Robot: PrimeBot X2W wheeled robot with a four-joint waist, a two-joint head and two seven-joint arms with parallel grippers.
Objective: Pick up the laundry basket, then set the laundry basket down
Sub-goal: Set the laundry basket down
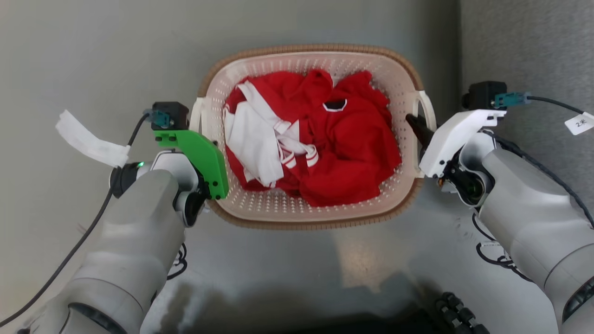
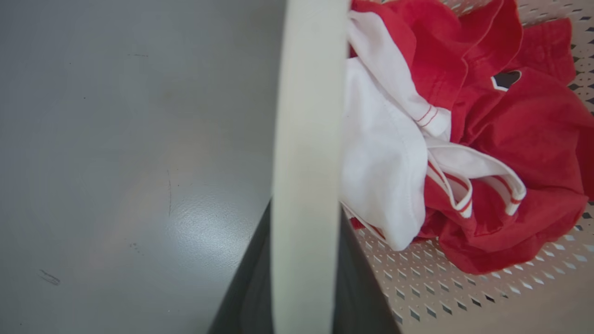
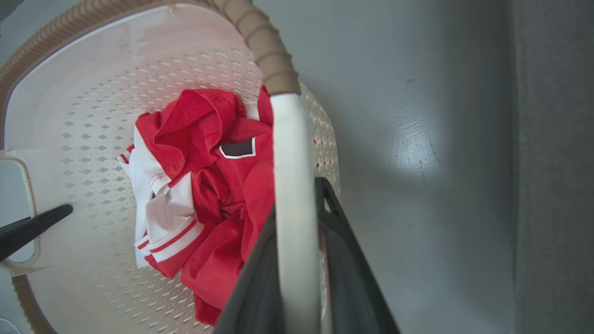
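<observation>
The laundry basket [image 1: 315,48], cream perforated plastic with a brown woven-look rim, sits in the middle of the head view and holds crumpled red and white clothes [image 1: 320,139]. My left gripper [image 1: 206,153], under its green mount, is at the basket's left handle [image 1: 196,116]. In the left wrist view the white handle bar [image 2: 306,116] runs between the two dark fingers [image 2: 246,292]. My right gripper [image 1: 420,132] is at the right handle [image 1: 429,111]. The right wrist view shows that handle [image 3: 290,153] clamped between the dark fingers [image 3: 343,250]. I cannot tell whether the basket touches the floor.
Glossy grey floor [image 1: 93,55] surrounds the basket. A rougher grey strip [image 1: 529,46] runs along the right. White paper tags hang on the wrist cables at the left [image 1: 88,141] and the right [image 1: 580,123]. My dark base [image 1: 455,311] shows at the bottom.
</observation>
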